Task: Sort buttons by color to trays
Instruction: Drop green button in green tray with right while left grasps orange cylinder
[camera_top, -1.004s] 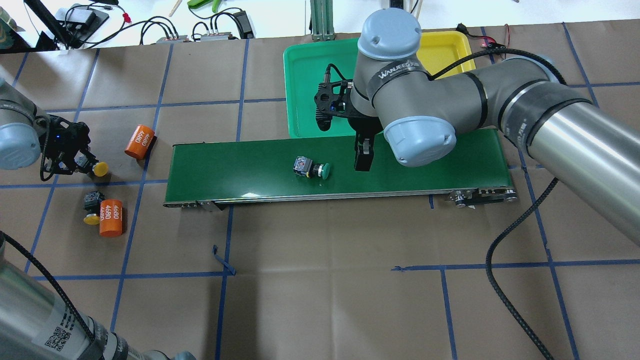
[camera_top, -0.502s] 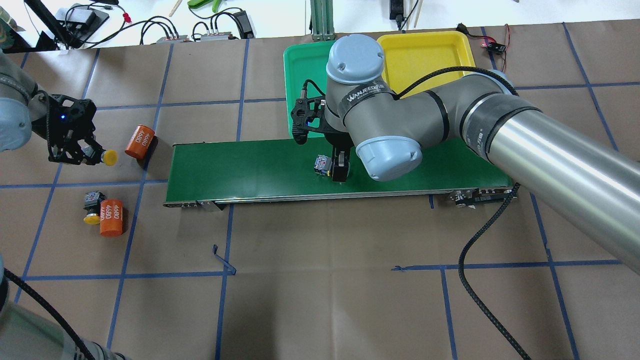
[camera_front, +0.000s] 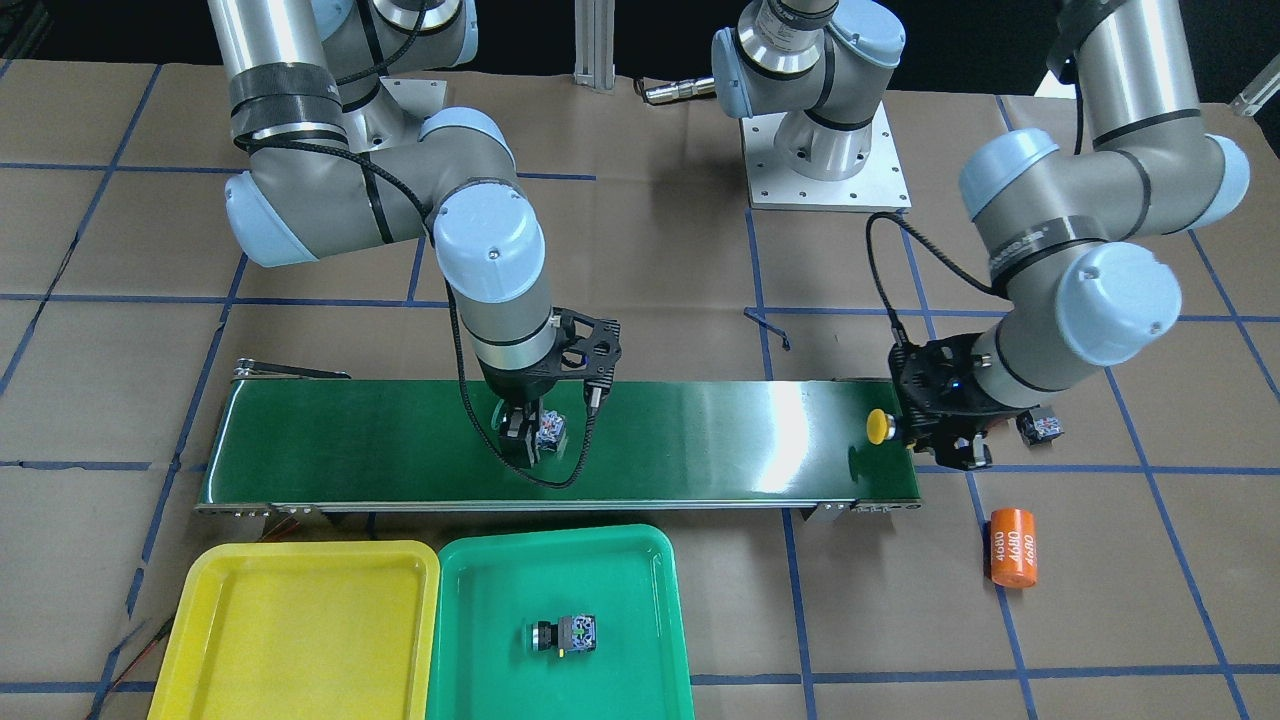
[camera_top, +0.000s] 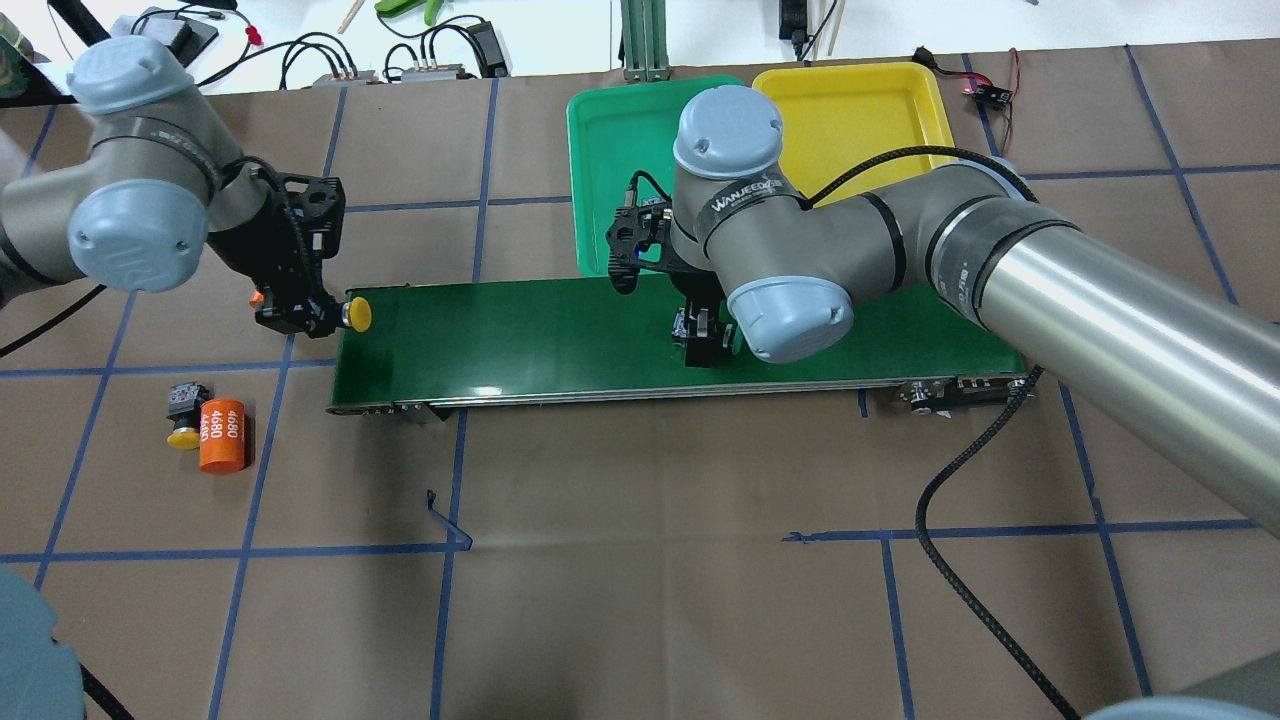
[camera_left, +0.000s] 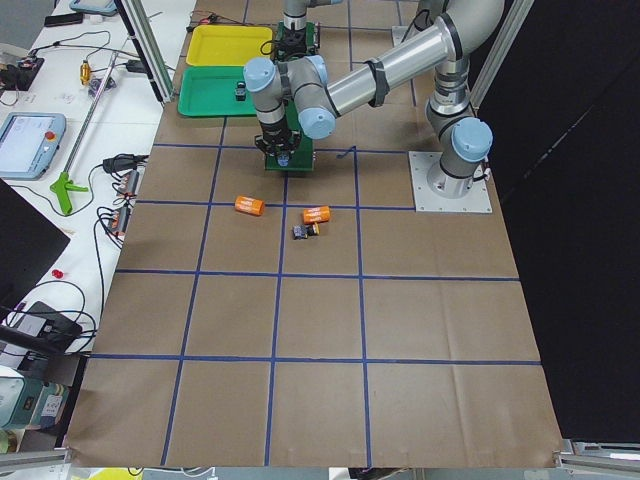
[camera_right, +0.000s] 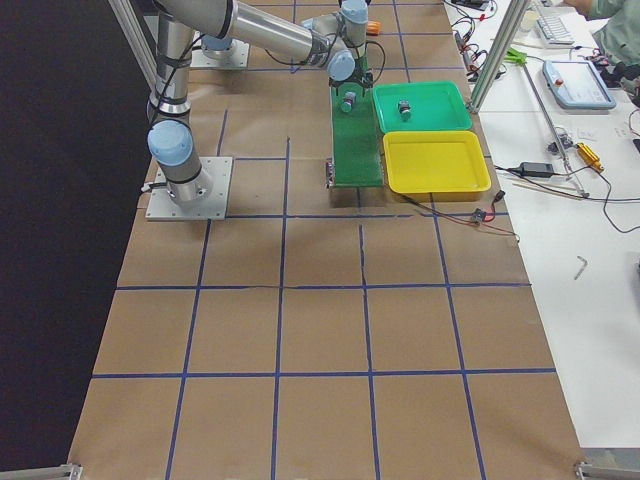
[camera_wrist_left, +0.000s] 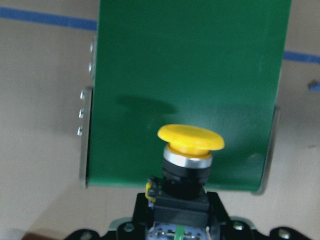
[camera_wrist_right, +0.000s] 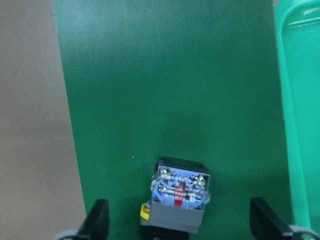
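Overhead exterior shows the left gripper (camera_top: 330, 315) at the left end of the belt (camera_top: 520, 340), clamped on the black body of a yellow button (camera_top: 358, 314). The left wrist view has that button's cap pointing out along the belt, over its end, so a set-down there looks the likely aim. Nearer the robot on the bench (camera_top: 650, 560), a second yellow button (camera_top: 183, 420) lies touching an orange cylinder (camera_top: 222, 436).

At mid-belt the right gripper (camera_top: 705, 345) stands over another button (camera_wrist_right: 177, 195), its fingers (camera_wrist_right: 97, 222) spread apart on either side of the body and not touching it. This button lies directly between them with its long axis along the belt and its terminal end facing away from the wrist, so the fingers would close across the body. Little of its cap shows, but it is green, as an earlier view showed. The right arm is much the nearer to it.

Beyond the belt sits the green tray (camera_top: 575, 150), holding one button (camera_front: 565, 635), with the yellow tray (camera_top: 935, 100) touching its right side.
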